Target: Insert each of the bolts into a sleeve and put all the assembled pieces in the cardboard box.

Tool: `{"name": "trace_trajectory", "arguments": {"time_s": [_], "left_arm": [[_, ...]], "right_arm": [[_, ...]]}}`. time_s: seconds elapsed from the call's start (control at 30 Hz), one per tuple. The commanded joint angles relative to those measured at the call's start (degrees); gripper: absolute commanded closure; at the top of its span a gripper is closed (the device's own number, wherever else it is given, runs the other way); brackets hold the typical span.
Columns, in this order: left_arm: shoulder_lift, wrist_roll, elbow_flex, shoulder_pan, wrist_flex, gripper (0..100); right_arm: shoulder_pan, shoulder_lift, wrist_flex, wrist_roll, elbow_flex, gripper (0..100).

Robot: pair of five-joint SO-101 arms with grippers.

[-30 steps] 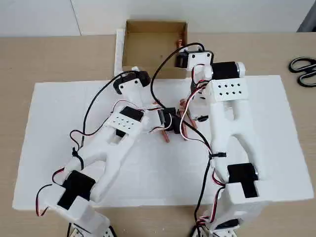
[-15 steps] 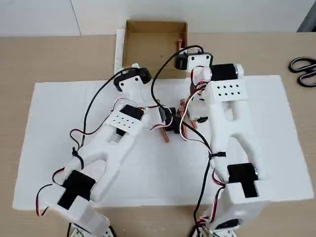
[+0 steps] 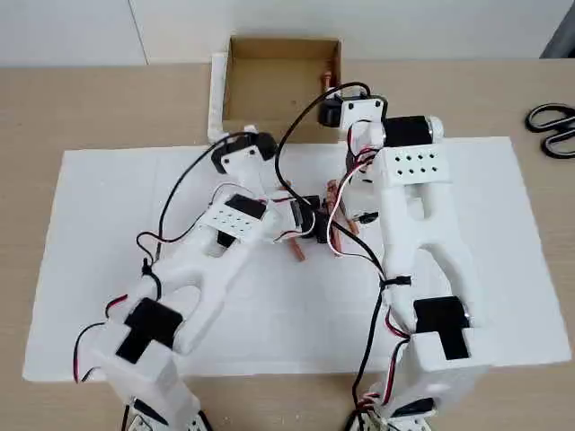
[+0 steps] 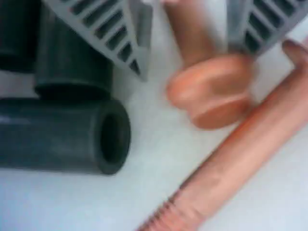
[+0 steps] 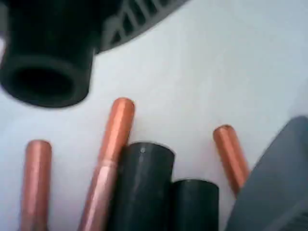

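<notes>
The left gripper (image 4: pixel 190 48) has its jaws pinching a bolt (image 4: pixel 211 91) by the shank, with the head hanging just over the foam (image 4: pixel 159 159). A second bolt (image 4: pixel 236 163) lies slanted just beside that head, and two loose sleeves (image 4: pixel 62 134) lie touching each other on the other side. The right gripper (image 5: pixel 72 29) has its jaws pinching a sleeve (image 5: pixel 45 72), whose open end faces the camera. Past it, three loose bolts (image 5: pixel 110 159) lie on the foam around two more black sleeves set side by side. From above, both grippers sit close together at the middle of the foam on the desk (image 3: pixel 90 108). The cardboard box (image 3: pixel 269 90) is at the foam's far edge, with a copper piece (image 3: pixel 327 79) at its right wall. Scissors (image 3: pixel 552 126) lie at the desk's right edge.
</notes>
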Motion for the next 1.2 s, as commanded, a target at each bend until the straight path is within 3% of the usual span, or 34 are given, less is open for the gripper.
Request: {"name": "trace_trajectory", "arguments": {"time_s": [0.0, 0.23, 0.4, 0.73, 0.93, 1.17], "left_arm": [[-0.18, 1.85, -2.33, 0.35, -1.32, 90], [-0.18, 1.93, -2.24, 0.35, -1.05, 91], [-0.18, 1.85, -2.24, 0.35, -1.05, 100], [-0.35, 1.76, -2.42, 1.14, -0.88, 99], [-6.33, -1.05, -2.33, 3.96, 1.85, 99], [-13.8, -6.86, -2.07, -0.35, 2.37, 99]], "right_arm": [[0.48, -3.56, -0.48, 0.53, -0.09, 99.3], [0.48, -3.56, -0.48, 0.53, -0.09, 99.3], [0.48, -3.56, -0.57, 0.53, -0.09, 99.3], [0.57, -3.56, -1.27, 0.53, -0.09, 99.3], [0.48, -3.56, -1.8, 0.53, -0.09, 99.3], [0.48, -3.91, -1.8, 0.26, -0.18, 99.3]]}}
